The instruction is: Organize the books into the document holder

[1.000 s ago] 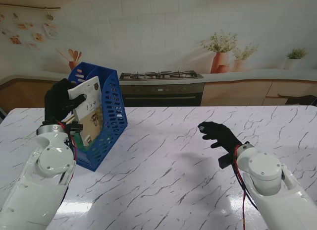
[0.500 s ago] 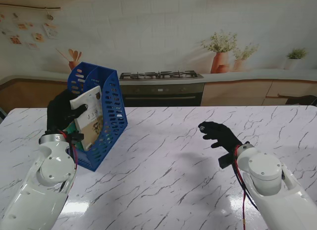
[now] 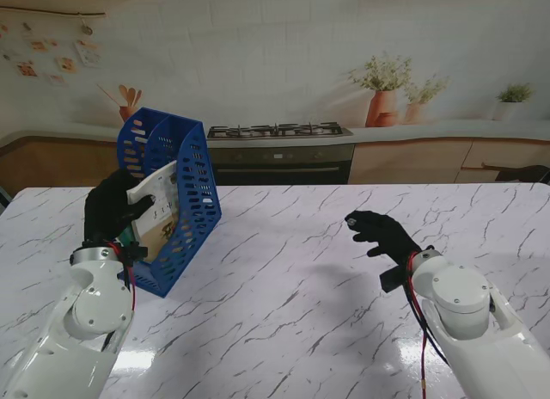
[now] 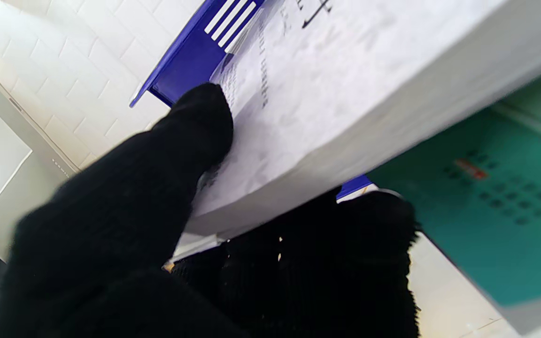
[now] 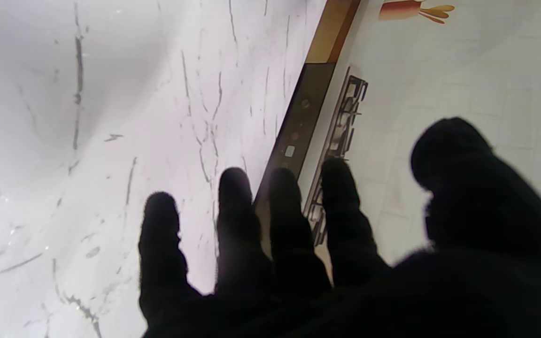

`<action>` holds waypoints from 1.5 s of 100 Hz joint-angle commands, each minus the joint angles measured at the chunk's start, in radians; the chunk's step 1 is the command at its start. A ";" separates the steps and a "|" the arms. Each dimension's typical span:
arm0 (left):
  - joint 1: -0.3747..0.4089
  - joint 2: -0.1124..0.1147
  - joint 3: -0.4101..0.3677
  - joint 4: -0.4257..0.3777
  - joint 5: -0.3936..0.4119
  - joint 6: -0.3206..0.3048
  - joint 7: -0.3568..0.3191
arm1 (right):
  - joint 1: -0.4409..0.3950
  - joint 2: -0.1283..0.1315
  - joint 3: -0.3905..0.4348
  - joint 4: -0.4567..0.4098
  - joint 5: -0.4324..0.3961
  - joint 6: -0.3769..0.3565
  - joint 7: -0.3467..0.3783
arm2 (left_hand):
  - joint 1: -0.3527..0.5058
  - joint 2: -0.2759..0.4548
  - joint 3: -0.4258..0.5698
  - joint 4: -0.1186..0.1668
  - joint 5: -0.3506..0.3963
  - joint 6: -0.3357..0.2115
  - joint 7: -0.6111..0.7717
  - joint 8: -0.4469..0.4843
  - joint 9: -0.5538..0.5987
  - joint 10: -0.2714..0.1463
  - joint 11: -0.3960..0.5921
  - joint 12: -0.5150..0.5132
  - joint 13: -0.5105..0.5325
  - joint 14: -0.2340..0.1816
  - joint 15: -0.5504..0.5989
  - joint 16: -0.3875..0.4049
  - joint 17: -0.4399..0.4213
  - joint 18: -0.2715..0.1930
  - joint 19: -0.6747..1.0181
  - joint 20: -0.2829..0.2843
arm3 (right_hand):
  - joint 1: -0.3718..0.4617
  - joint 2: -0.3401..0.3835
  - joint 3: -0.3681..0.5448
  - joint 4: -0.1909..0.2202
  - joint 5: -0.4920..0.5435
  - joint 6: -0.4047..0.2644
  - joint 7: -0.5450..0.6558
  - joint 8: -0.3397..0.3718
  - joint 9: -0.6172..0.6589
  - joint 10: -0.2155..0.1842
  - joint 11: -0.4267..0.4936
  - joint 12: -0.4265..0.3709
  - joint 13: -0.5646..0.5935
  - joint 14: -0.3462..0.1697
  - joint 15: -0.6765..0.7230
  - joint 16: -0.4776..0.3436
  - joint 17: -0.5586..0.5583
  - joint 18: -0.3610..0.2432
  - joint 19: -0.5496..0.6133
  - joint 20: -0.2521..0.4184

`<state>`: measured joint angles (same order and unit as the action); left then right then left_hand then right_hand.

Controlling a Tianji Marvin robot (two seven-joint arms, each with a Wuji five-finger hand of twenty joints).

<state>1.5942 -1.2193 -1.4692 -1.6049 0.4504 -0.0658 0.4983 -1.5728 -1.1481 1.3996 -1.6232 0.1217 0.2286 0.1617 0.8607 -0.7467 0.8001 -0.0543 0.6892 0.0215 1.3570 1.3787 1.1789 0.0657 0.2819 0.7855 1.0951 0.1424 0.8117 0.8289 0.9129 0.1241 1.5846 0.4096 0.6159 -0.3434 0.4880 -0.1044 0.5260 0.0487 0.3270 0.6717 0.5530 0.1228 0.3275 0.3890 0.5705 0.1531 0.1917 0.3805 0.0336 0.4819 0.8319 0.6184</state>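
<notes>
The stand camera is looking down from above the shoulders across the marble tabletop toward the stove on the far wall, taking in both arms rising from its bottom corners. The left wrist camera is peering along its fingers from very close, so near the white book and blue document holder that the book is looming large and the holder is showing only in small parts, the same pair the stand view is catching at far left. The right wrist camera is gazing along its own fingers, sharing tabletop and stove with the stand view.
</notes>
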 commanded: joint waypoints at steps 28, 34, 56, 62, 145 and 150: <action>0.030 0.007 -0.008 -0.048 0.010 0.017 -0.050 | -0.011 -0.006 0.002 0.000 0.009 0.000 0.004 | -0.020 0.135 -0.073 -0.025 -0.158 -0.057 -0.044 -0.393 -0.179 -0.008 0.106 -0.120 -0.175 0.101 -0.029 -0.055 -0.229 0.068 -0.060 0.115 | -0.013 0.015 -0.027 0.033 -0.001 -0.029 0.002 -0.017 -0.025 -0.028 -0.006 -0.013 -0.007 -0.032 -0.019 -0.005 -0.015 -0.052 -0.010 0.003; 0.034 0.008 -0.009 -0.055 0.016 0.021 -0.050 | -0.011 -0.006 0.002 0.001 0.010 0.000 0.004 | -0.018 0.135 -0.099 -0.027 -0.188 -0.055 -0.058 -0.468 -0.228 0.001 0.138 -0.152 -0.207 0.105 -0.052 -0.062 -0.275 0.091 -0.081 0.141 | -0.011 0.015 -0.030 0.034 0.000 -0.029 0.002 -0.017 -0.026 -0.027 -0.007 -0.013 -0.008 -0.030 -0.020 -0.006 -0.016 -0.051 -0.012 0.003; 0.061 0.017 -0.017 -0.090 0.043 0.054 -0.081 | -0.010 -0.006 0.003 0.004 0.015 -0.003 0.007 | 0.003 0.145 -0.150 -0.024 -0.209 -0.042 -0.137 -0.601 -0.308 0.022 0.165 -0.224 -0.274 0.116 -0.106 -0.078 -0.369 0.141 -0.127 0.191 | -0.010 0.013 -0.037 0.035 0.004 -0.031 0.002 -0.016 -0.025 -0.024 -0.012 -0.016 -0.010 -0.024 -0.023 -0.007 -0.020 -0.049 -0.020 0.000; 0.068 0.019 -0.019 -0.097 0.052 0.062 -0.087 | -0.009 -0.006 0.002 0.006 0.015 -0.005 0.008 | 0.001 0.147 -0.153 -0.024 -0.200 -0.040 -0.156 -0.626 -0.314 0.023 0.166 -0.235 -0.279 0.118 -0.112 -0.082 -0.382 0.148 -0.138 0.196 | -0.010 0.012 -0.036 0.036 0.005 -0.030 0.003 -0.016 -0.023 -0.022 -0.013 -0.016 -0.010 -0.023 -0.024 -0.007 -0.020 -0.048 -0.021 0.000; 0.137 0.029 -0.055 -0.228 0.040 0.078 -0.155 | -0.011 0.000 0.002 0.005 -0.026 -0.042 0.007 | -0.184 0.315 -0.244 0.009 -0.137 0.018 -0.691 -0.969 -0.396 0.026 0.063 -0.375 -0.481 0.097 -0.444 -0.272 -0.796 0.196 -0.607 0.122 | -0.011 0.011 -0.035 0.034 0.016 -0.029 0.006 -0.017 0.000 -0.041 0.021 0.009 0.002 -0.051 -0.020 -0.008 -0.015 -0.049 -0.024 0.001; 0.137 0.031 -0.056 -0.241 0.046 0.078 -0.161 | -0.012 0.000 0.003 0.002 -0.028 -0.045 0.006 | -0.184 0.317 -0.251 0.009 -0.142 0.017 -0.699 -0.969 -0.401 0.028 0.059 -0.376 -0.486 0.095 -0.451 -0.276 -0.806 0.193 -0.617 0.121 | -0.009 0.011 -0.036 0.034 0.017 -0.027 0.006 -0.017 0.000 -0.041 0.025 0.012 0.002 -0.051 -0.019 -0.008 -0.016 -0.050 -0.025 0.000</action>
<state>1.7286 -1.1905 -1.5235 -1.8185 0.4895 0.0329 0.3564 -1.5754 -1.1440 1.4047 -1.6112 0.0946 0.1908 0.1719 0.7125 -0.4589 0.5751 -0.0619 0.5494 0.0367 0.6758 0.4287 0.8069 0.1063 0.3629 0.4182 0.6319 0.2659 0.3876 0.5636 0.1315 0.3133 1.0144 0.5414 0.6159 -0.3433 0.4743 -0.1044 0.5261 0.0487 0.3269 0.6717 0.5534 0.1181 0.3318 0.3838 0.5704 0.1452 0.1907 0.3804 0.0238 0.4819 0.8184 0.6184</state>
